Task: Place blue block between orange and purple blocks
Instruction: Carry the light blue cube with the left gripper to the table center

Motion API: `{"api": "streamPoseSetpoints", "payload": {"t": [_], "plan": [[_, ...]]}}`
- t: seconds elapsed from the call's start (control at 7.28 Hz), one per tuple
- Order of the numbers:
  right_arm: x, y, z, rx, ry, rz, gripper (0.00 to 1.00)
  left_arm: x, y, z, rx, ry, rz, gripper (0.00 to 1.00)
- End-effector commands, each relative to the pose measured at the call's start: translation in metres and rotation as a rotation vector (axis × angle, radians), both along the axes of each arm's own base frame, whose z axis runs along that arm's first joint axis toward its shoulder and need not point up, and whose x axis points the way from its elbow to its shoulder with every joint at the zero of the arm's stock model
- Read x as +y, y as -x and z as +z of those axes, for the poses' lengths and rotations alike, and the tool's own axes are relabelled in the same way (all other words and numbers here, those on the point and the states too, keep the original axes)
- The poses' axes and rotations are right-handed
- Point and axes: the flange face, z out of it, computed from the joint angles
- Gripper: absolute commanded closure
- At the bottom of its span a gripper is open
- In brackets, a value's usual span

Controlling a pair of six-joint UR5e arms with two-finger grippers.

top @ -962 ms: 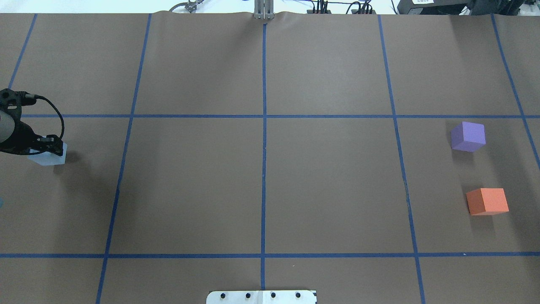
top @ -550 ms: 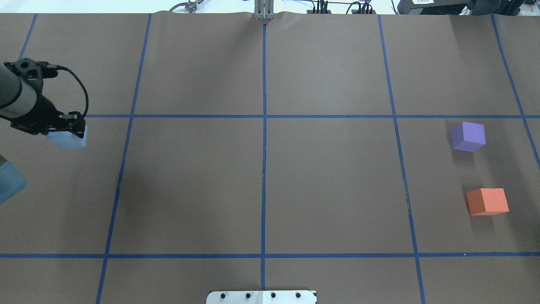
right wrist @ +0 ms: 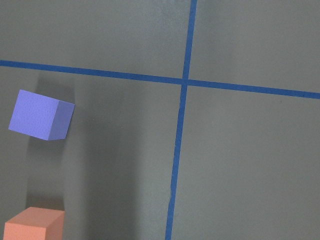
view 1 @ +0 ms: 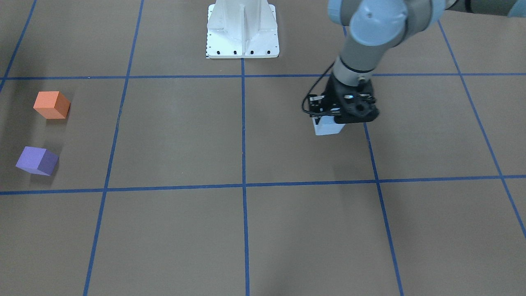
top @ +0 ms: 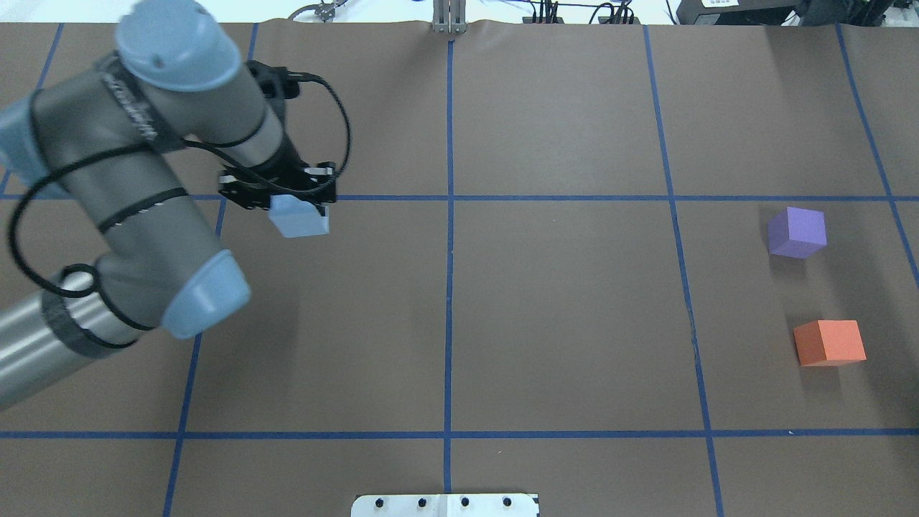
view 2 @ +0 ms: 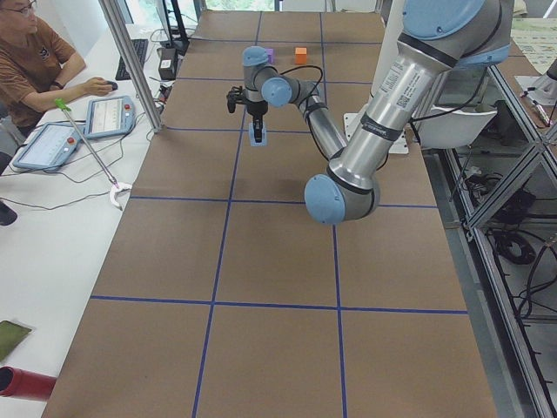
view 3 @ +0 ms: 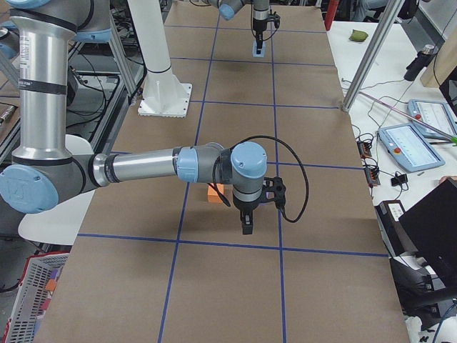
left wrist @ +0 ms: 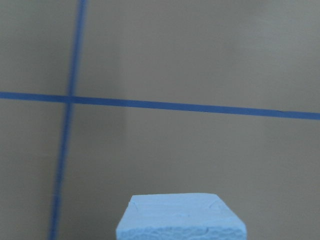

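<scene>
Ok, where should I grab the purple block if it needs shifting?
From straight above, pinching two opposite side faces of the purple block: it's a cube resting flat, turned off the grid lines, so rotate the wrist to match. The orange block stands clear.

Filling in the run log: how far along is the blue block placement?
Done: the left gripper is shut on the blue block, held clear of the table. In hand: the carry, with the block over the robot's left half. Left: set it down mid-table, then move it into the gap between the purple block and orange block, release.
</scene>
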Motion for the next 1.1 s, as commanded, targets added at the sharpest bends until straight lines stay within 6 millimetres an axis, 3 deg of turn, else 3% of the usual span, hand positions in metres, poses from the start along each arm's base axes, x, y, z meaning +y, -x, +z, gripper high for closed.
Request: {"api": "streamPoseSetpoints", "payload": {"t": [0.0, 0.14, 0.27, 0.41, 0.55, 0.69, 0.82, 0.96], "plan": [[-0.018, 0.002, -0.023, -0.024, -0.017, 0.027, 0.0, 0.006, -0.121, -0.065, -0.032, 0.01, -0.006, 1.0], [-0.027, 0.003, -0.036, -0.048, -0.041, 0.027, 0.0, -0.004, -0.147, -0.061, 0.0, -0.011, 0.001, 1.0], [-0.033, 0.007, -0.05, -0.104, -0.006, 0.07, 0.0, -0.01, -0.172, -0.042, 0.031, -0.032, 0.012, 1.0], [-0.046, 0.012, -0.087, -0.126, -0.018, 0.106, 0.0, -0.014, -0.189, -0.029, 0.037, -0.036, 0.02, 1.0], [-0.053, 0.028, -0.109, -0.136, -0.019, 0.104, 0.0, -0.013, -0.196, -0.029, 0.033, -0.033, 0.026, 0.9], [-0.068, 0.045, -0.144, -0.153, 0.007, 0.144, 0.0, -0.009, -0.199, -0.031, 0.034, -0.034, 0.032, 0.5], [-0.077, 0.072, -0.179, -0.173, 0.03, 0.16, 0.0, -0.007, -0.202, -0.03, 0.03, -0.039, 0.033, 0.01], [-0.091, 0.103, -0.221, -0.198, 0.048, 0.172, 0.0, -0.007, -0.202, -0.032, 0.032, -0.041, 0.032, 0.0]]}}
